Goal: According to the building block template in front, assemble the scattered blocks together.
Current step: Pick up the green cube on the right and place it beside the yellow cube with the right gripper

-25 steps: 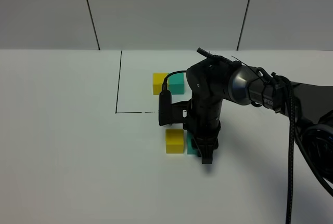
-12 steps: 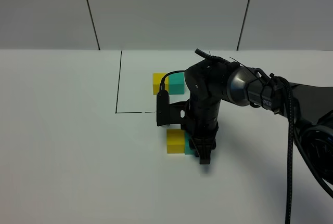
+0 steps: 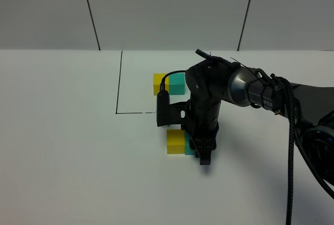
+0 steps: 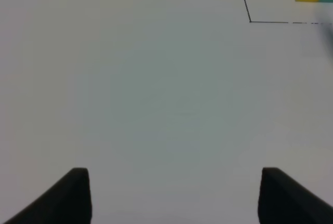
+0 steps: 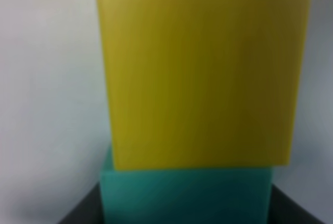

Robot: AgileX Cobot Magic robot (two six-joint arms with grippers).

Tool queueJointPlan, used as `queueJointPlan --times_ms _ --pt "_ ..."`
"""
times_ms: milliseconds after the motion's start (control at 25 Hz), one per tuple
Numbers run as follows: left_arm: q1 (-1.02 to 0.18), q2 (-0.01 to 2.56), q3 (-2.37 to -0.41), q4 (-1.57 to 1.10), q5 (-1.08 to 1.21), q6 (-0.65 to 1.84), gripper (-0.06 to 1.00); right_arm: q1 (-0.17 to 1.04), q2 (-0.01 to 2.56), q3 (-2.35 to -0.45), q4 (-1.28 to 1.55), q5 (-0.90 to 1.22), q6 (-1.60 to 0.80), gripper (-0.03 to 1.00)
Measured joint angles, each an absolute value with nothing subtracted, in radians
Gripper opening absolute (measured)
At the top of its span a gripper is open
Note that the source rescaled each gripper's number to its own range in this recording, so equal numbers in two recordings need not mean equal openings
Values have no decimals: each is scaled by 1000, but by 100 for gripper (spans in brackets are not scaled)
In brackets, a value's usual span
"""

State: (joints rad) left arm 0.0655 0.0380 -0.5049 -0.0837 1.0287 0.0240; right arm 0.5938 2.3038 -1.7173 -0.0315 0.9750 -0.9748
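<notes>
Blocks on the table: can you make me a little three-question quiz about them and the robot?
1. True or false: the loose yellow block and the loose teal block are touching.
2. Which arm's pincer is down at the loose blocks? A) left B) right C) both
3. Fill in: the template pair sits inside a thin ___ drawn line.

Key:
1. True. In the right wrist view the two blocks meet with no gap.
2. B. The right pincer is at the teal block; the left pincer shows only bare table between its tips.
3. black
</notes>
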Motion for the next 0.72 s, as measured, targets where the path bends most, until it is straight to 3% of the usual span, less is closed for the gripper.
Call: queueJointPlan --times_ms 320,360,520,560,640,720 --pt "65 38 -505 -84 1029 24 47 594 2305 -1717 0 961 -975 5" --pt "65 38 -505 -84 1029 24 47 594 2305 -1717 0 950 -975 14" --pt "65 38 -505 -84 1029 24 47 594 2305 -1722 19 923 -975 77" --pt "65 38 -505 -84 1029 24 47 594 2305 -1723 21 923 -975 88" --pt "65 38 -505 -84 1029 24 47 594 2305 -1723 22 920 -975 98" --pt "65 38 -505 -84 1029 24 47 598 2305 -1724 23 920 -974 100"
